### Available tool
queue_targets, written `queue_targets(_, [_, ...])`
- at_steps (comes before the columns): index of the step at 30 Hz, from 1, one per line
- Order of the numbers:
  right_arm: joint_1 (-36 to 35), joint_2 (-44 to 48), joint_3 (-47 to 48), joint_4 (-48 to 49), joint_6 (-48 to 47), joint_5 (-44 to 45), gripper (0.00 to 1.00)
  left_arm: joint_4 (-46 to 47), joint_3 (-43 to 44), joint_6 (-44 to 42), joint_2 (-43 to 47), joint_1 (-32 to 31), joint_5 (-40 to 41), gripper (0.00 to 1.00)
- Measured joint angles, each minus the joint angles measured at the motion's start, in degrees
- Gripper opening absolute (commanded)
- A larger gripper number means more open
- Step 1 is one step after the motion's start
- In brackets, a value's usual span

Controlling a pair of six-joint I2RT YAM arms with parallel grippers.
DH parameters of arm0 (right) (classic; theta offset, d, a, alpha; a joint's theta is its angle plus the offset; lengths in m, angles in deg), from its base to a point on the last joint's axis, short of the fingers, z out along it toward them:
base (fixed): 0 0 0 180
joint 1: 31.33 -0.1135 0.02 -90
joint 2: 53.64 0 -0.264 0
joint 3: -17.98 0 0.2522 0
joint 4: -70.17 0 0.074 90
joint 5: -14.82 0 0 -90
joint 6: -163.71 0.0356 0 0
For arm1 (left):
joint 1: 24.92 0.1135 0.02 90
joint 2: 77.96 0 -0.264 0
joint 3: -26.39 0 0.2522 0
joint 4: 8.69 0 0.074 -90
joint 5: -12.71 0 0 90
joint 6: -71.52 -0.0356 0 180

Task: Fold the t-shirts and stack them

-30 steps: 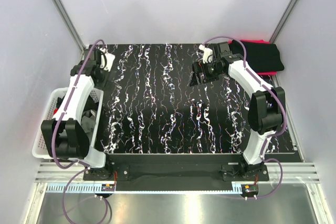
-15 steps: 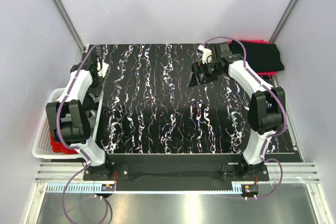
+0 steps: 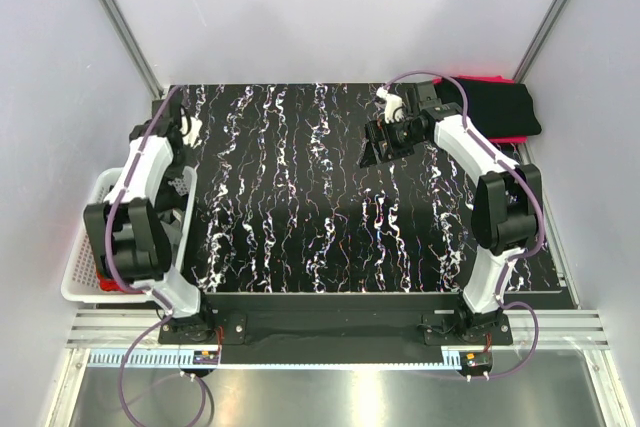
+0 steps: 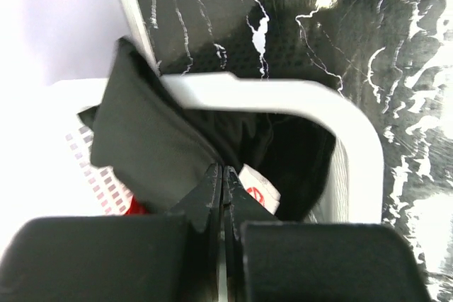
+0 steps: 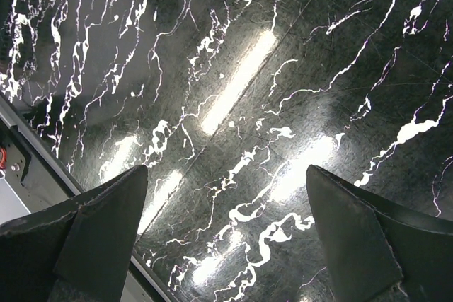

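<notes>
My left gripper (image 4: 223, 169) hangs over the white basket (image 4: 283, 93) at the table's left edge, jaws pressed together on a fold of a black t-shirt (image 4: 148, 139). The cloth rises from the basket and drapes over the rim. A white label (image 4: 258, 187) and a bit of red cloth (image 4: 134, 206) show beside the tips. From above, the left gripper (image 3: 178, 172) sits at the basket's (image 3: 75, 247) far corner. My right gripper (image 3: 378, 147) hovers open over the bare marbled table (image 3: 300, 197), nothing between its fingers (image 5: 106, 210).
A folded black t-shirt (image 3: 500, 107) lies on a red one (image 3: 485, 78) at the back right corner. Red cloth (image 3: 110, 282) shows at the basket's near end. Grey walls and metal rails close in the table on three sides.
The left arm has drawn back over the basket's far corner, and its gripper has gone from open to shut on the black cloth. The right arm has barely moved.
</notes>
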Motion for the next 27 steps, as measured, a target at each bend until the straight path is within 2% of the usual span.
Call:
queue_targets(6, [0.0, -0.3, 0.1, 0.0, -0.9, 1.3, 1.0, -1.9, 3.6, 0.2, 11.6, -0.2, -3.9, 0.0])
queue_targets(13, [0.0, -0.2, 1.7, 3.9, -1.2, 12.2, 1.0, -1.7, 19.4, 1.5, 20.7, -0.7, -9.2, 0.0])
queue_targets(21, [0.0, 3.9, 1.9, 13.1, -1.0, 21.7, 1.0, -0.1, 45.9, 4.0, 14.4, -4.2, -19.5, 0.0])
queue_targets(24, [0.7, 6.2, 1.2, 15.0, 1.0, 21.9, 1.0, 0.9, 54.1, 4.0, 10.4, -8.4, -21.7, 0.0])
queue_targets(27, [2.4, 6.8, 1.3, 15.6, 5.0, 19.6, 1.0, 2.7, 58.1, 3.0, 7.3, -14.2, -22.5, 0.0])
